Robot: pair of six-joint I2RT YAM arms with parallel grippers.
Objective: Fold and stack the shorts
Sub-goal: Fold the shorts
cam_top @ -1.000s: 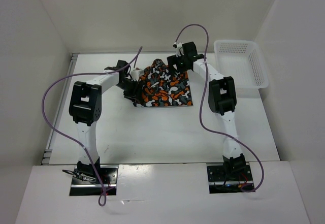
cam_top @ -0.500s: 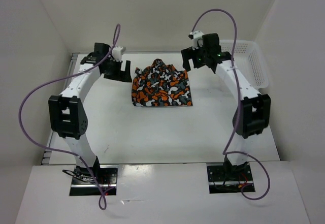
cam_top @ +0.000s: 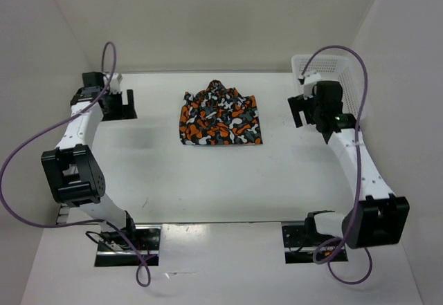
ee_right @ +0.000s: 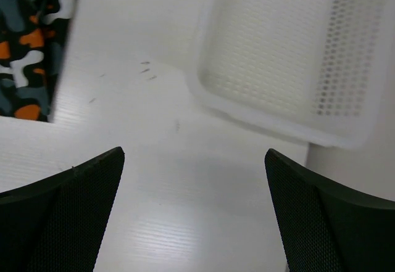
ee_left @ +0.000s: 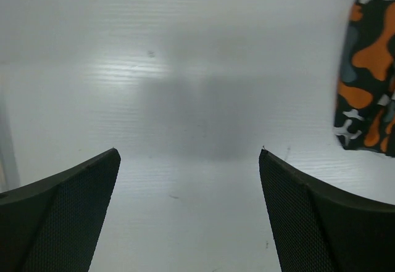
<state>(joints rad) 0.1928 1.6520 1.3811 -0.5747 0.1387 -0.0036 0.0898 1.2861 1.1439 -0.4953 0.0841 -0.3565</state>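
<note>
**Two arms stand wide of the shorts point(cam_top: 220, 118) lying on the white tabletop point(cam_top: 208, 180).**

Seen from above, the left arm reaches up the tabletop's left edge with its elbow bent outward. Its tool point(cam_top: 122, 103) hangs at about 9 o'clock of the shorts, well apart from them. The right arm leans out to the right edge, its tool point(cam_top: 302, 110) at about 3 o'clock of the shorts and just beside the white mesh basket point(cam_top: 349, 87). Both tools have their fingers spread wide, with nothing between them but bare tabletop. The shorts lie in a flat, roughly square bundle toward 12 o'clock of the tabletop, between the two tools and touching neither. The left wrist camera catches their edge at 2 o'clock. The right wrist camera catches it at 10 o'clock, with the basket at 1 o'clock.
</note>
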